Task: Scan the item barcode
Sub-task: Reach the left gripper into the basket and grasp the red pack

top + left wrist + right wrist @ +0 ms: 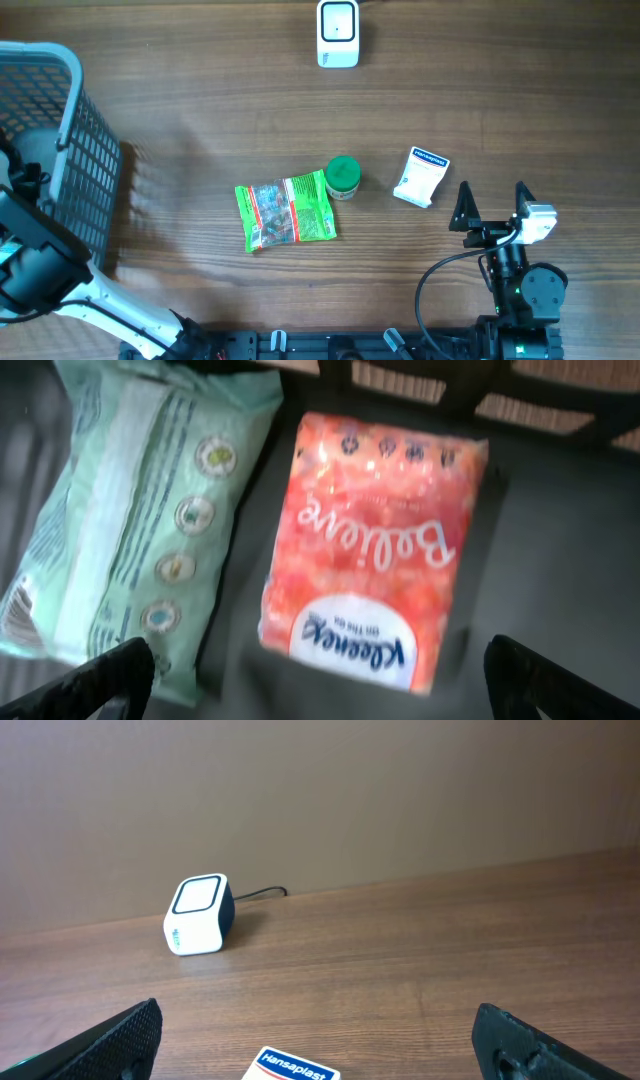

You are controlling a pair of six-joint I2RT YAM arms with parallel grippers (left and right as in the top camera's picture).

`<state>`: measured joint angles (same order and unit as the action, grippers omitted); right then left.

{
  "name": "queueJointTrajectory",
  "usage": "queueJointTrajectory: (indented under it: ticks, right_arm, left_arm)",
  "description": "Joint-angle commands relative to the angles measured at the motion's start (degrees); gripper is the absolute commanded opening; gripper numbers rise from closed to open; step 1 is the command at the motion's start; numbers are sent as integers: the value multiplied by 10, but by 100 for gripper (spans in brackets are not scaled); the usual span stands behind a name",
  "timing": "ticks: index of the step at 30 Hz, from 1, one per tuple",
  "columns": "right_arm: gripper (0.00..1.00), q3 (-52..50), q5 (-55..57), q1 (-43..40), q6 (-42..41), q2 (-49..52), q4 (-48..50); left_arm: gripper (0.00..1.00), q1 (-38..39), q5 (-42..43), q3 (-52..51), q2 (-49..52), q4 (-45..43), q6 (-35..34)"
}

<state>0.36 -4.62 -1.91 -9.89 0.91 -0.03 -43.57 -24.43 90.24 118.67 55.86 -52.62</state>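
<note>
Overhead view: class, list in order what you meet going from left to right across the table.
Blue mesh basket → green snack packet → green-lidded jar → Hansaplast pack → right gripper. The white scanner sits straight above the jar, so it is left out.

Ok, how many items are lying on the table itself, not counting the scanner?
3: a green snack packet mid-table, a green-lidded jar at its upper right corner, a white Hansaplast box further right. More lie in the basket at left.
</note>
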Motion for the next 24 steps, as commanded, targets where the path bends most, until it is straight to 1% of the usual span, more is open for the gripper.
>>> queueJointTrajectory:
  ticks: [1,4,7,11,12,15,18,19,20,22,24]
  right_arm:
    - [100,-1,6,2,-7,-3,1]
    - [100,-1,6,2,-7,-3,1]
    - [100,-1,6,2,-7,-3,1]
    - [100,-1,6,2,-7,-3,1]
    - [100,-1,6,2,-7,-3,1]
    - [100,-1,6,2,-7,-3,1]
    - [100,-1,6,2,-7,-3,1]
    - [100,-1,6,2,-7,-3,1]
    - [100,-1,6,2,-7,-3,1]
    - [100,-1,6,2,-7,-3,1]
    - [100,-1,6,2,-7,-3,1]
  left_arm:
    - [100,-3,-27,-4,22,-27,61]
    - [97,-3,-27,-4,33,-35,73]
    - [90,-3,-23,-4,38,-37,75]
    - [78,-3,-16,-4,39,-38,75]
    - [73,-3,-15,-4,39,-38,75]
    - [65,-3,6,-4,39,-38,74]
    - [46,-3,6,-4,39,-38,75]
    - [37,-3,6,-4,39,-38,75]
    - [34,-3,6,-4,39,-38,75]
    - [32,-3,5,-4,39,-36,75]
    - [18,-3,5,-4,39,-31,75]
